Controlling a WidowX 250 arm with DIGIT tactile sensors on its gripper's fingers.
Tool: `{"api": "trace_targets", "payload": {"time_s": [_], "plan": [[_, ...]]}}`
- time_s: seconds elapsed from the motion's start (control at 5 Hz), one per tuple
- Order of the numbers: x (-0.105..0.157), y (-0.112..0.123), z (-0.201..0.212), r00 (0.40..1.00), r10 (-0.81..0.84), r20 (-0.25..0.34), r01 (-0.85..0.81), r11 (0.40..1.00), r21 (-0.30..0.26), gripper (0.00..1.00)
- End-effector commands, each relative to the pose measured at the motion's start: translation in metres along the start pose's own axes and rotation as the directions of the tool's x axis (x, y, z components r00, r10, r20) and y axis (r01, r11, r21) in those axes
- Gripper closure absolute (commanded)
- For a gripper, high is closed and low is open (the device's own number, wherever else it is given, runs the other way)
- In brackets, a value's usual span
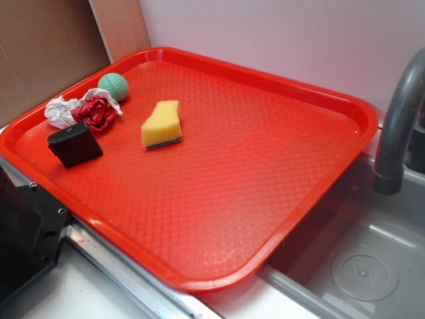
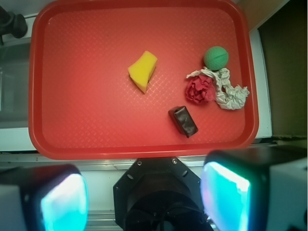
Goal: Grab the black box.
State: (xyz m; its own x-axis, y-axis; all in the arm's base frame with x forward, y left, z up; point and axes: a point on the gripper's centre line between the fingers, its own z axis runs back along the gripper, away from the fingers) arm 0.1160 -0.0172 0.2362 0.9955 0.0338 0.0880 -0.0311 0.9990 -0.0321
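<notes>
The black box (image 1: pixel 74 144) lies flat near the left rim of the red tray (image 1: pixel 265 219), just below a crumpled red and white wad. The wrist view looks down from high up and shows the black box (image 2: pixel 183 121) at the tray's lower right. My gripper (image 2: pixel 144 199) hangs above the tray's near edge, well apart from the box. Its two glowing cyan pads (image 2: pixel 226 197) stand wide apart with nothing between them. The gripper does not show in the exterior view.
A yellow sponge (image 1: pixel 162 124) sits mid-tray, a green ball (image 1: pixel 113 86) at the back left beside the red wad (image 1: pixel 95 111) and white paper (image 1: pixel 60 111). A grey faucet (image 1: pixel 398 126) and sink (image 1: pixel 362 266) lie to the right. The black robot base (image 2: pixel 161 192) sits below the tray.
</notes>
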Motion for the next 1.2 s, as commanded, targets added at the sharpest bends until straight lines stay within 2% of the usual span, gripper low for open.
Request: {"api": "trace_targets", "payload": {"time_s": [0.0, 0.2, 0.4, 0.6, 1.0], "plan": [[0.000, 0.000, 0.000, 1.000, 0.000, 0.000, 0.000, 1.000, 0.000, 0.00], [0.017, 0.017, -0.032, 0.996, -0.090, 0.028, 0.089, 0.996, 0.033, 0.00], [0.019, 0.039, -0.072, 0.964, -0.266, 0.014, 0.264, 0.962, 0.074, 0.00], [0.011, 0.050, -0.114, 0.954, -0.294, -0.065, 0.300, 0.947, 0.117, 0.00], [0.002, 0.059, -0.174, 0.953, -0.280, -0.119, 0.289, 0.955, 0.063, 0.00]]}}
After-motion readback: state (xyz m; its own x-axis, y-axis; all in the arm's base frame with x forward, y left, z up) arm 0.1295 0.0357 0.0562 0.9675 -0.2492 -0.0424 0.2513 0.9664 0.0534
